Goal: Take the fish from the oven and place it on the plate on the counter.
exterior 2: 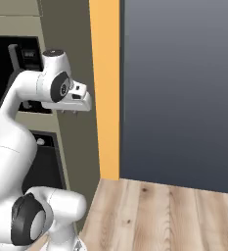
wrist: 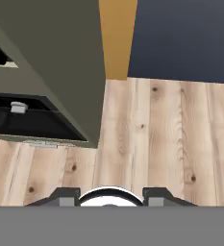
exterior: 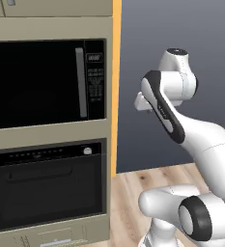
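Observation:
The oven (exterior: 46, 188) sits low in the tall beige cabinet, black-fronted, with a small silver knob (exterior: 87, 150) on its control strip. Its door looks shut, so the fish is hidden. The plate and the counter are out of view. My gripper (wrist: 111, 197) hangs in the air to the right of the cabinet, at about the microwave's height, and points down at the wooden floor. Its two dark fingertips (wrist: 68, 197) stand wide apart with nothing between them, so it is open. The hand (exterior 2: 74, 102) is well clear of the oven front (wrist: 31, 122).
A black microwave (exterior: 36, 82) with a vertical grey handle sits above the oven. An orange strip (exterior: 116, 87) edges the cabinet, with a dark grey wall (exterior 2: 179, 88) to its right. Light wooden floor (wrist: 152, 139) spreads below the hand.

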Tool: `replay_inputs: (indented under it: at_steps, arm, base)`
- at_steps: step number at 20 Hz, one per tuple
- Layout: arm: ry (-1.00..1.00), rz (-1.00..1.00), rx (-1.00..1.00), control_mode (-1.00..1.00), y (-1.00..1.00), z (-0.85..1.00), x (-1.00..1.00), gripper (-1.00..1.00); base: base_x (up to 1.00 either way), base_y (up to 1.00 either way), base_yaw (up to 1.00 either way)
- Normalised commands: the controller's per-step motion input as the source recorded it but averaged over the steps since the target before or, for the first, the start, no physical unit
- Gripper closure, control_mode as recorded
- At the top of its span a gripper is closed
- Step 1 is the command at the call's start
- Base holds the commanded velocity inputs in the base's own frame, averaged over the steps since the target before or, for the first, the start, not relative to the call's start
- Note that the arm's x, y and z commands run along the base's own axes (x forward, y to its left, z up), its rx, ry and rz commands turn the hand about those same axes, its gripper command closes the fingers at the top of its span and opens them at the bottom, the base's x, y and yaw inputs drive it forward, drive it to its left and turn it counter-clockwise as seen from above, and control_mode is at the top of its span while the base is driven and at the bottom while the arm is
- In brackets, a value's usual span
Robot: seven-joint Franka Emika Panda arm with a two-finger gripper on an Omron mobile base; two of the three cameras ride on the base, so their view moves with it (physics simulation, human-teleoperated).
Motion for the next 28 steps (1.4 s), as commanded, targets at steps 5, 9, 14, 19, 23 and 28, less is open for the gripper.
replay_inputs:
  at_steps: [5,9,14,19,23,28]
  arm:
    - [-0.13,0.07,-0.09,-1.00,0.58,0.00,-0.29,-1.00]
    - [-0.16,0.14,-0.12,-1.00,1.00,0.00,-0.41,-1.00]
    - [-0.10,0.20,-0.12,-1.00,1.00,-0.08,-0.42,-1.00]
    - [-0.02,0.28,-0.08,-1.00,1.00,-0.30,-0.49,-1.00]
    - [0.00,0.26,-0.15,-1.00,1.00,-0.37,-0.25,-1.00]
    - [-0.03,0.26,-0.24,-1.00,1.00,-0.34,-0.08,-1.00]
  base:
    - [0.00,0.00,0.00]
    - [0.00,0.00,0.00]
    - [0.00,0.00,0.00]
    - [0.00,0.00,0.00]
    - [0.00,0.00,0.00]
    - [0.00,0.00,0.00]
